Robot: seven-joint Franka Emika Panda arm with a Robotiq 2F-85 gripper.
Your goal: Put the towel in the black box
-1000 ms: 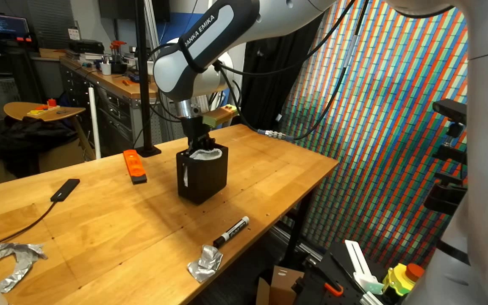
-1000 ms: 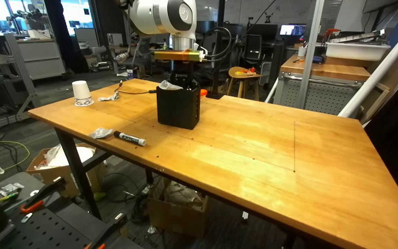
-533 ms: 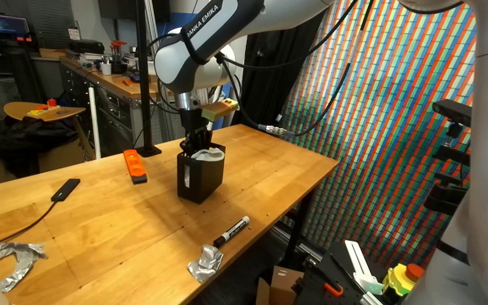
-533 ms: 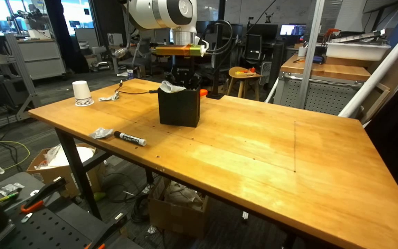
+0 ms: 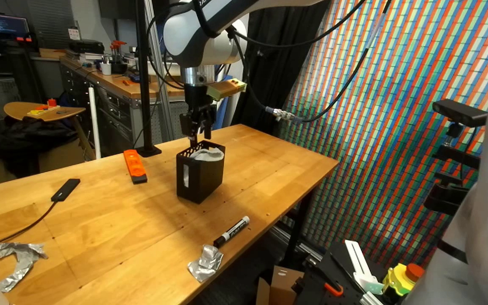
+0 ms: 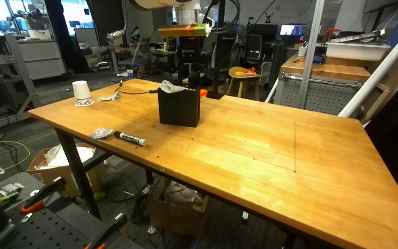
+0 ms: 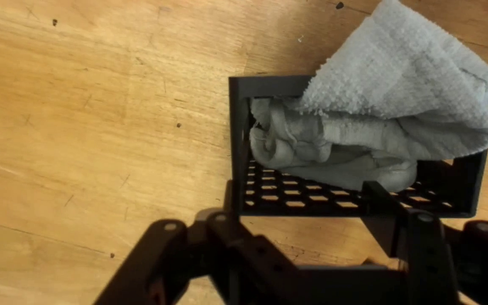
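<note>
A light grey towel (image 7: 400,72) lies bunched inside the black box (image 7: 265,87), with one folded end draped over the rim. In both exterior views the box (image 5: 203,178) (image 6: 180,109) stands upright on the table, and the towel (image 5: 209,155) (image 6: 172,87) pokes out of its top. Above the box's perforated wall hangs my gripper (image 5: 200,137), pointing down. In the wrist view its fingers are spread wide and only bare wall and table show between them, so the gripper (image 7: 300,194) is open and holds nothing. The fingers look clear of the towel.
On the wooden table (image 5: 112,228) lie a marker (image 5: 231,231), crumpled foil (image 5: 206,262), an orange tool (image 5: 134,166) and a black adapter (image 5: 65,190) with its cable. A paper cup (image 6: 81,92) stands near one end. A black post (image 5: 143,84) rises at the table's far edge.
My gripper has risen out of the box, and its spread fingers now show above the rim. The towel stays behind in the box. Earlier in this second the box shifted slightly.
</note>
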